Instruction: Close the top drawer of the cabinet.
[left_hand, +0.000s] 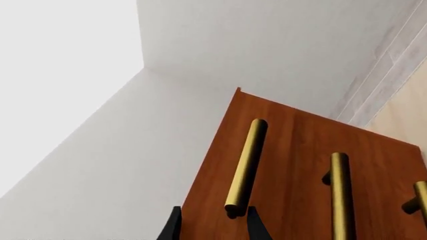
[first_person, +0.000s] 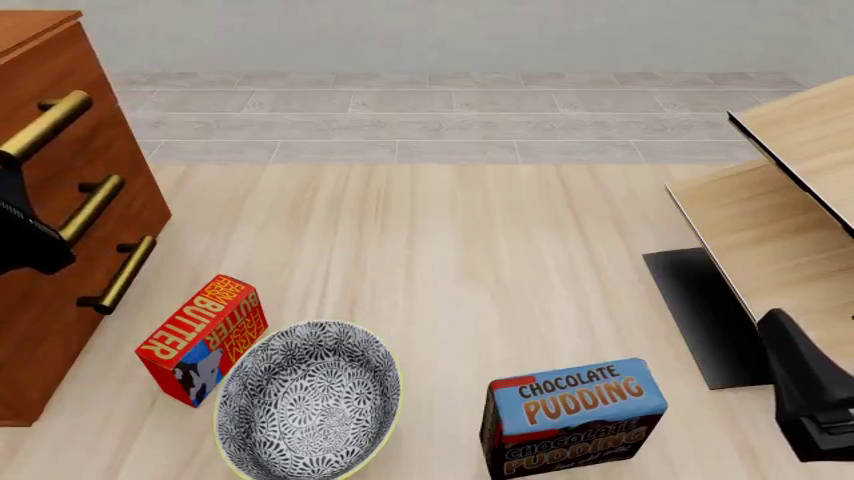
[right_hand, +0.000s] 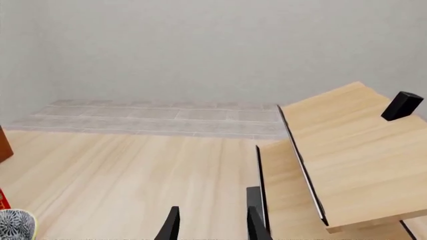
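Front view gives me the cabinet (first_person: 60, 230) filling the left edge of the frame, its reddish-brown face turned toward the middle, three brass handles stepping down it; the top drawer (first_person: 54, 75) sits uppermost at upper left, its handle (first_person: 47, 125) a bar running lengthwise across the front. Pale wood furniture (first_person: 774, 200) takes the right edge. Lower centre holds the patterned bowl (first_person: 307, 400), which looks empty, with a red butter box (first_person: 200, 338) touching its left rim and a chocolate pudding box (first_person: 574, 415) standing apart to its right. My left gripper (left_hand: 212, 222) shows in the left wrist view and the front view, fingers spread with the near end of the top handle (left_hand: 245, 167) just above the gap, not pinched. Right wrist view and front view both show my right gripper (right_hand: 212, 222), fingers spread over bare floor beside the pale furniture (right_hand: 347, 150), holding nothing.
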